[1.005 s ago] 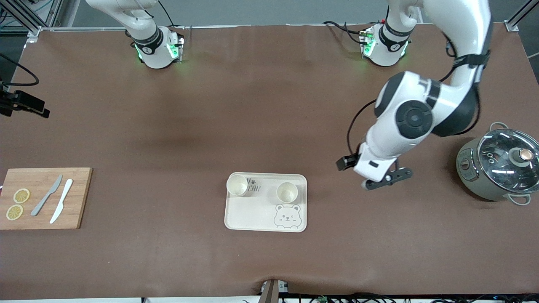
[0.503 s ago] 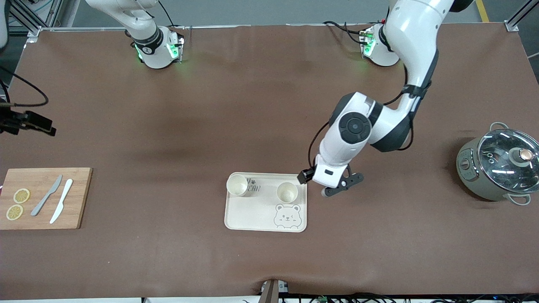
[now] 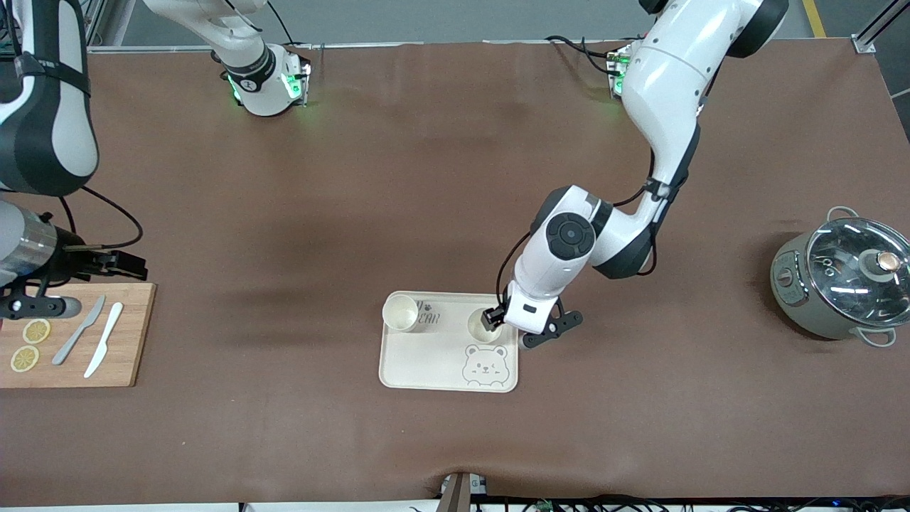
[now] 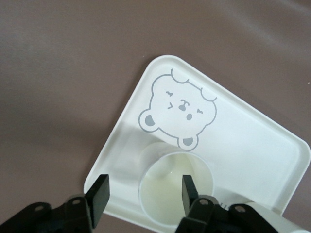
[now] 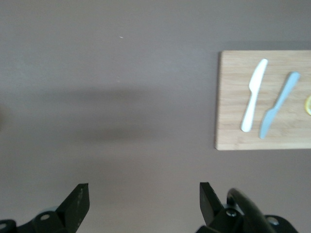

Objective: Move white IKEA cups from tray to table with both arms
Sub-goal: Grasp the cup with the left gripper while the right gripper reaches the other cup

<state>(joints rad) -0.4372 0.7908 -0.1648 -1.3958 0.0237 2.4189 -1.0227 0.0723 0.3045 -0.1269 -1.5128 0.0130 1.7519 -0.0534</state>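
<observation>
Jaws of the left gripper [image 4: 143, 191] straddle the rim of one white cup [image 4: 175, 187], one finger inside the cup and one outside its wall; a gap shows at the outer finger, so the cup is not yet pinched. That cup [image 3: 483, 326] stands on the bear-printed tray [image 3: 426, 363], at the tray's end toward the left arm. The second white cup [image 3: 400, 313] stands on the same tray, at its end toward the right arm. The right gripper [image 5: 143, 201] has its jaws spread wide and empty; it hangs over the bare bench beside the wooden cutting board [image 5: 233, 102], well apart from the tray.
</observation>
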